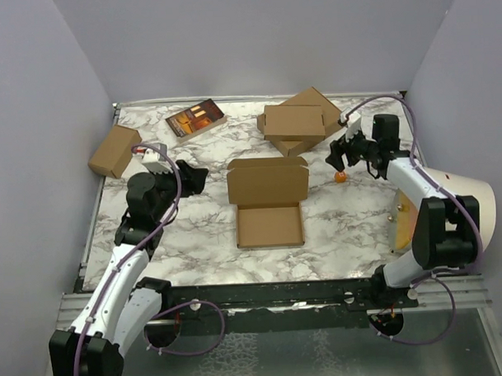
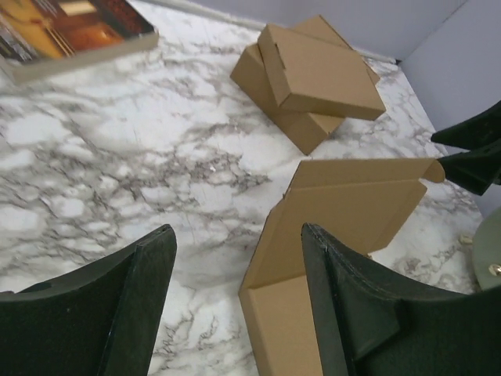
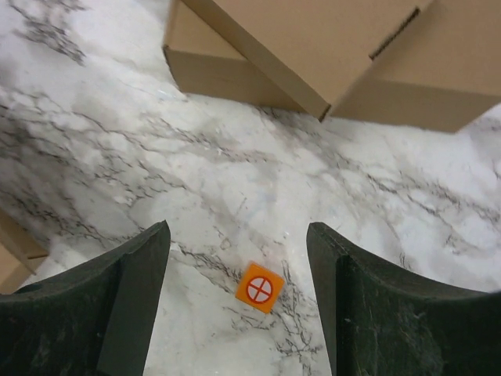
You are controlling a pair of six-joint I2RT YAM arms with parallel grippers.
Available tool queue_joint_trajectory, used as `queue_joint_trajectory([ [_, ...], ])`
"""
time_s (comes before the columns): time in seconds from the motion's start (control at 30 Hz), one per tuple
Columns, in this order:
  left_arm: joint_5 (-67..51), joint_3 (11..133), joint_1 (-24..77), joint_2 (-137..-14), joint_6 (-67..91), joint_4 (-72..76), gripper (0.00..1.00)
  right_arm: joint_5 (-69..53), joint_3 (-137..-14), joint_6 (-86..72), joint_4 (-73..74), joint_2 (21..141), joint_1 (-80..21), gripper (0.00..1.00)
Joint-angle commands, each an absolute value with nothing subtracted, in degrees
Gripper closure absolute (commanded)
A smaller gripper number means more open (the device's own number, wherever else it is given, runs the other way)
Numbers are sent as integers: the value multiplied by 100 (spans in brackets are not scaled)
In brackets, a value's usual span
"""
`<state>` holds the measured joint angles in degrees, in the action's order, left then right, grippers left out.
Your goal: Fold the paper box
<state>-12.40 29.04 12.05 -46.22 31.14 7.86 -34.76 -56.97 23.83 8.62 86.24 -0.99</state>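
Left gripper (image 2: 237,231) — fingers spread, holding nothing, near the left side of the paper box (image 1: 269,224). The box sits mid-way across the table (image 1: 187,240), tray formed, lid flap raised at its far edge. Right gripper (image 3: 237,227) — spread, empty, above an orange marker (image 3: 259,288).

The paper box (image 1: 268,204) lay mid-table (image 1: 351,226), its tray nearer the arms, its lid behind. The left gripper (image 1: 196,178) stood left of it, the right gripper (image 1: 338,158) right of it, over a small tile (image 1: 340,177). Behind sat two stacked boxes (image 1: 296,122), a book (image 1: 195,119) to their left, and a carton (image 1: 114,151) at the left edge
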Motion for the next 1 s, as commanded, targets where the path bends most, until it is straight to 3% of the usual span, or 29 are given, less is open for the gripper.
queue_joint_trajectory([
  [0.0,-617,3685,1170,-4516,1753,-377,32,-2514,-5946,2473,1405,9017,-69,29],
  [0.53,4,3524,1174,-4219,1237,-858,32,-1843,-6091,2294,1556,10076,-212,33],
  [0.83,-8,3527,1177,-4213,1239,-867,32,-1652,-6204,2319,1759,10215,-272,54],
  [0.9,-8,3529,1176,-4217,1241,-869,32,-1652,-6220,2351,1815,10205,-272,63],
  [0.97,0,3533,1172,-4215,1236,-871,32,-1661,-6287,2403,1946,10238,-272,78],
])
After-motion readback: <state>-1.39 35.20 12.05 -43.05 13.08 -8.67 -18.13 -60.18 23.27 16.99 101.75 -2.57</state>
